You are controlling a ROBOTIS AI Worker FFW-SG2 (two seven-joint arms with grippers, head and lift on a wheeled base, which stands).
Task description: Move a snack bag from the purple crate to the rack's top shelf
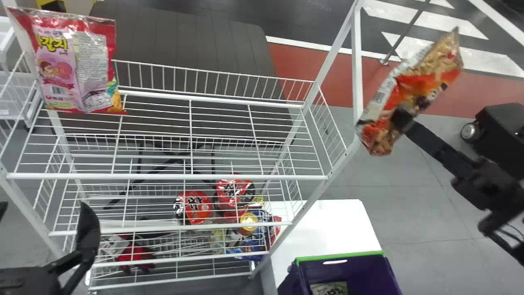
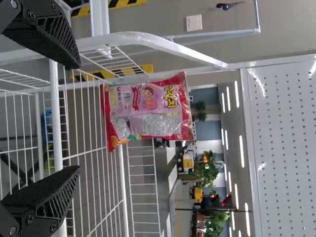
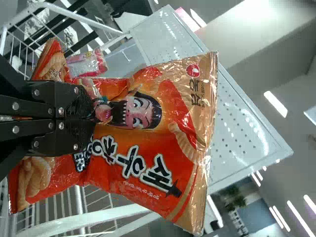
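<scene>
Right gripper (image 1: 402, 118) clamped on snack bag (image 1: 378, 110), raised off the rack (image 1: 163, 176)'s right side, arm slanted toward rack. Bag pinched mid-body, sticking out both sides of the grip. Left gripper (image 1: 44, 209) at rack's front left, fingers apart.

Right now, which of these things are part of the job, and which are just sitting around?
Part of the job:
the orange snack bag
the right gripper holding it
the purple crate
the rack's top shelf

Just there:
the pink snack bag on that shelf
the red packets lower down
the left gripper, idle by the rack
</scene>
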